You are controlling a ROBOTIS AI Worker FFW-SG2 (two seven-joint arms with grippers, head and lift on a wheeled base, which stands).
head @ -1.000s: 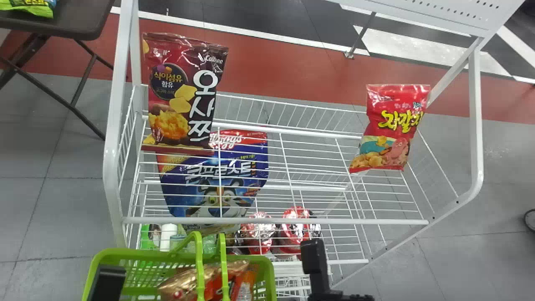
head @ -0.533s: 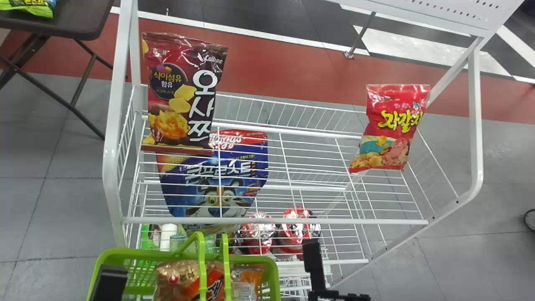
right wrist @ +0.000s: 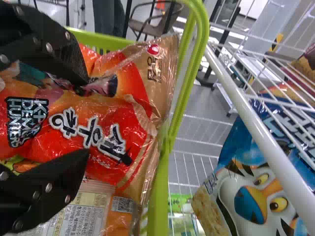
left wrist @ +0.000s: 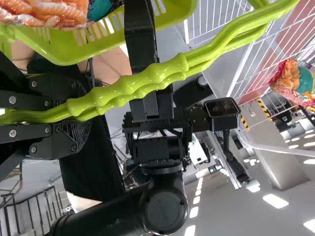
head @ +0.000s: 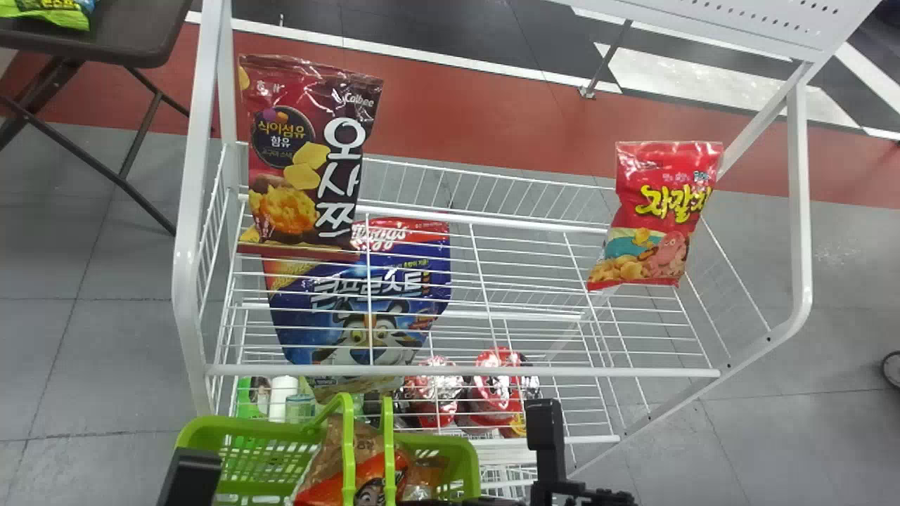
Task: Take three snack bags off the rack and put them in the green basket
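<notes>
Green basket (head: pixel 235 424), orange snack bag (right wrist: pixel 135 86) inside

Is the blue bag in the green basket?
No, the blue bag is behind the wires of the white rack, outside the green basket.

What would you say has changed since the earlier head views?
The green basket has shifted slightly right, and the orange-and-gold bag inside has moved right and turned. The rack, dark-red bag and bright-red bag stayed put.
</notes>
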